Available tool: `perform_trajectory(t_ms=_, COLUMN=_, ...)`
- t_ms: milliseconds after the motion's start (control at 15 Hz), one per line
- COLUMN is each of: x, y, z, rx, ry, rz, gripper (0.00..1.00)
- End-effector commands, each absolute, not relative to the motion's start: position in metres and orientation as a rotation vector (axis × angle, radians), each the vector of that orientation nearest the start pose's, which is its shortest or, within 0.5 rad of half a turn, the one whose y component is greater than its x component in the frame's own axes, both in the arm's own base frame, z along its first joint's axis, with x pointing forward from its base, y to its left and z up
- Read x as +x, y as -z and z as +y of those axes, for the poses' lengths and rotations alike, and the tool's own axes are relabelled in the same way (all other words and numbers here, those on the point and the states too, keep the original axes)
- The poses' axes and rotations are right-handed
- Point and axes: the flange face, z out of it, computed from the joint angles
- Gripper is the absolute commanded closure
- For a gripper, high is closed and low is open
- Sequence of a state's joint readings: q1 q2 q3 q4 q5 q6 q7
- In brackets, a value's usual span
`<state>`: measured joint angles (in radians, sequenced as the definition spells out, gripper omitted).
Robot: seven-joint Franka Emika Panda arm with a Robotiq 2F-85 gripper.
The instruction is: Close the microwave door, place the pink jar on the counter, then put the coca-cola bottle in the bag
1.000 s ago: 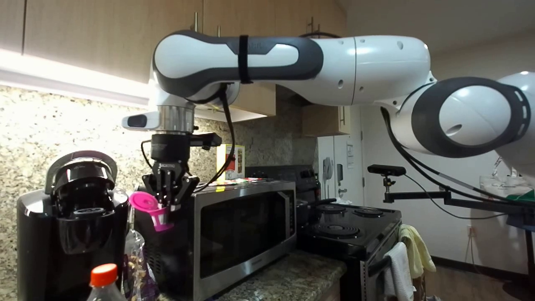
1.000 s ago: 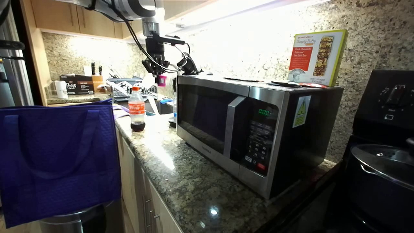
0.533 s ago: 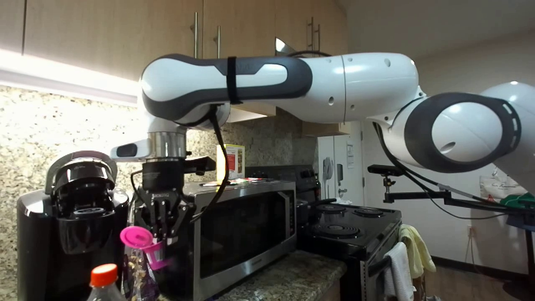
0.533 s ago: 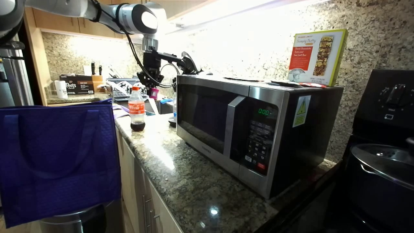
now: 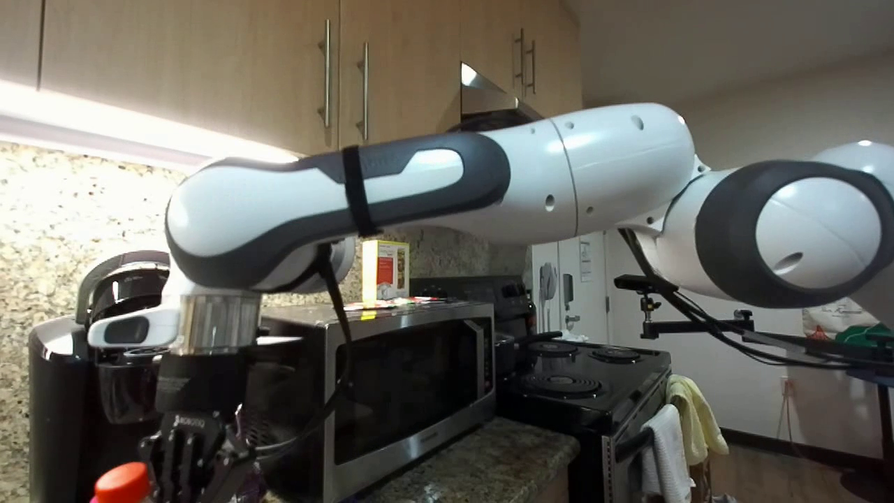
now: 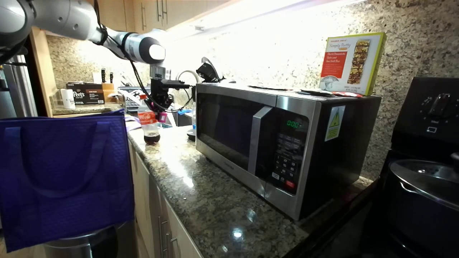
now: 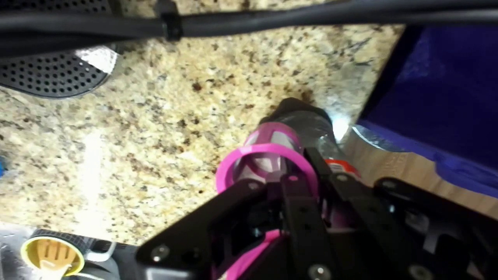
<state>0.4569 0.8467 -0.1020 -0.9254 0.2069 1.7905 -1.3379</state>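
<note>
The Coca-Cola bottle [image 6: 146,117] is what could be lost first: it stands tilted near the front edge of the counter [image 6: 215,200], its top leaning out toward that edge and the purple tote bag [image 6: 64,157]. The likely cause is the gripper [image 7: 291,178] crowding it; whether the gripper itself or its load does the touching cannot be told. Any travel that way would probably send the bottle over the edge and outside the bag. With cola [image 6: 152,137] only at its base, it may settle upright if the gripper backs slowly toward the counter's rear edge.

The jaws are closed tight, pinching the wall of the pink jar [image 7: 266,161], which hangs above the counter at about the height of the bottle's label. Its lid [image 7: 246,258] is open, so on landing the jar could catch on it and roll; letting go too high would drop it. The black cable [image 7: 241,26] might snag on the black coffee maker [image 5: 77,398] during a turn. The microwave door [image 6: 226,129] looks flush and seems at little risk
</note>
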Motion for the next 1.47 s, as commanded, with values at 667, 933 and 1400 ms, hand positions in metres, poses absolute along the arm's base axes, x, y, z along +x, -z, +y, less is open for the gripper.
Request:
perform_trajectory(t_ms=667, x=0.722, y=-0.289, z=0.283, rx=2.415, ry=-0.441, rz=1.919, gripper=0.97)
perform_trajectory(t_ms=933, x=0.712, y=-0.285, z=0.277, rx=2.487, ry=-0.443, rz=1.814, gripper=0.97)
perform_trajectory(t_ms=1400, x=0.704, y=-0.305, z=0.280, rx=2.556, ry=-0.394, rz=1.797, gripper=0.47)
